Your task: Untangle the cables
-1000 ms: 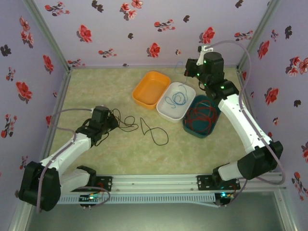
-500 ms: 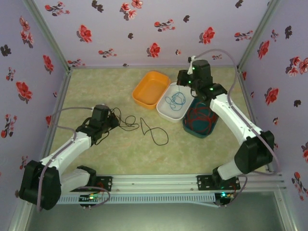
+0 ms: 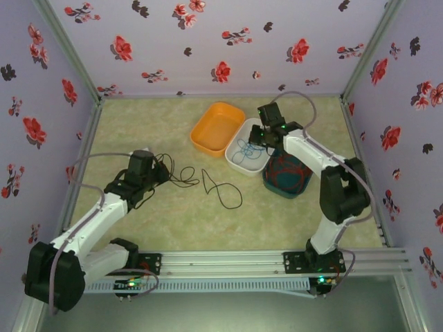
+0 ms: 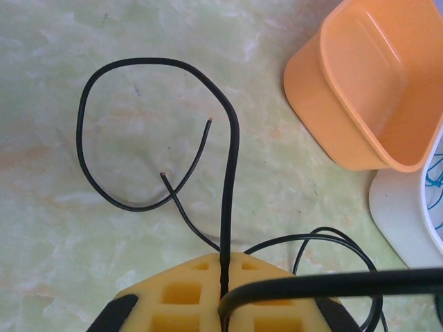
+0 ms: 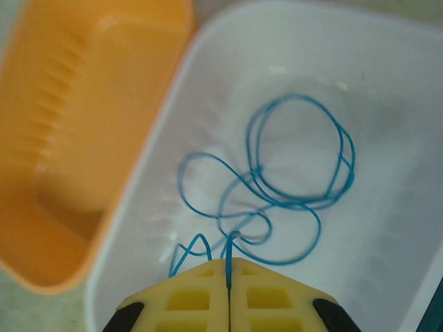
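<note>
Cable [image 3: 243, 148] in middle bin [image 3: 256, 164]; loose cable [image 4: 230, 173] on table [image 3: 173, 214] leftward

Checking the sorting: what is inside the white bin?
The white bin holds the blue cable, lying in loose loops, with the right gripper shut on one strand. The gripper covers the bin's near floor, so that part cannot be checked.

Nothing to read here, folks: no lettering, label, brand or number comes through legibly in any of the views.
</note>
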Robot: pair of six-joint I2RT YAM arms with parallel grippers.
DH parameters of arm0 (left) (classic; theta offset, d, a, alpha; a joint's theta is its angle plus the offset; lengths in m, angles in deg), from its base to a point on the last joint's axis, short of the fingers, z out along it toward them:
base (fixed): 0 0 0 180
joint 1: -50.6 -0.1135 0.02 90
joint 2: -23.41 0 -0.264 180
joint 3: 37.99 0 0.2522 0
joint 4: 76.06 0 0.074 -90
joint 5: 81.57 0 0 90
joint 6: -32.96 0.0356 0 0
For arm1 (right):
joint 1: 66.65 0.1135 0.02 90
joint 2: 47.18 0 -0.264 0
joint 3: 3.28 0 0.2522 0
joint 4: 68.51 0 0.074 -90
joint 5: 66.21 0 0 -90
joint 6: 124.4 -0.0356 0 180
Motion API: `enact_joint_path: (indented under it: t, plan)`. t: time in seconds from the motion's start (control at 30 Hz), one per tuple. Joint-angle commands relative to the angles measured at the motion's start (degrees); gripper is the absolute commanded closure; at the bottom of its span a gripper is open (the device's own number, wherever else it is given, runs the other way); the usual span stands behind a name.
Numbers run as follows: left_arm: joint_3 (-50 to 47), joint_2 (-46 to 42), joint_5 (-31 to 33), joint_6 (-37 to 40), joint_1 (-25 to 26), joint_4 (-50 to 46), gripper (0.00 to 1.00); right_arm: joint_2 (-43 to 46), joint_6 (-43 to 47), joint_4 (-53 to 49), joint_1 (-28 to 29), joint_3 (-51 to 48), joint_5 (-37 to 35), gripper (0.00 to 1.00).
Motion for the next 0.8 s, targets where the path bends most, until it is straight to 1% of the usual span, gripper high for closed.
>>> enact_joint_path:
  t: [0.0, 0.1, 0.17, 0.27, 0.37, 0.5, 0.63, 0.77]
  plan:
    - [1.9, -1.0, -0.6, 1.8, -0.2, -1.3, 1.0, -3.1, 1.5, -4.8, 0.5, 3.0, -0.4, 0.85]
    - [2.2, -1.1, -0.7, 2.0, -0.2, -1.9, 1.0, -3.4, 3.1, -6.9, 0.5, 4.9, -1.0, 0.72]
    - [2.4, -1.4, -0.7, 2.1, -0.2, -2.5, 1.0, -2.0, 4.3, -7.9, 0.6, 5.6, -1.9, 0.65]
    - [2.6, -2.3, -0.7, 2.4, -0.2, -3.3, 1.0, 1.0, 5.8, -9.3, 0.8, 5.5, -3.2, 0.56]
    - [2.7, -3.1, -0.5, 2.7, -0.2, -4.0, 1.0, 4.5, 7.3, -9.8, 1.5, 4.5, -3.6, 0.5]
    - [2.9, -3.8, 0.0, 3.0, -0.3, -4.6, 1.0, 7.8, 9.7, -10.2, 4.8, 3.8, -3.3, 0.48]
    - [3.5, -4.4, 1.9, 3.6, -0.5, -6.8, 1.0, 9.2, 13.2, -9.4, 11.4, 2.8, -2.6, 0.48]
    - [3.4, -5.3, 3.7, 3.7, -1.0, -8.3, 1.0, 7.6, 14.7, -10.4, 18.6, 2.7, -3.2, 0.48]
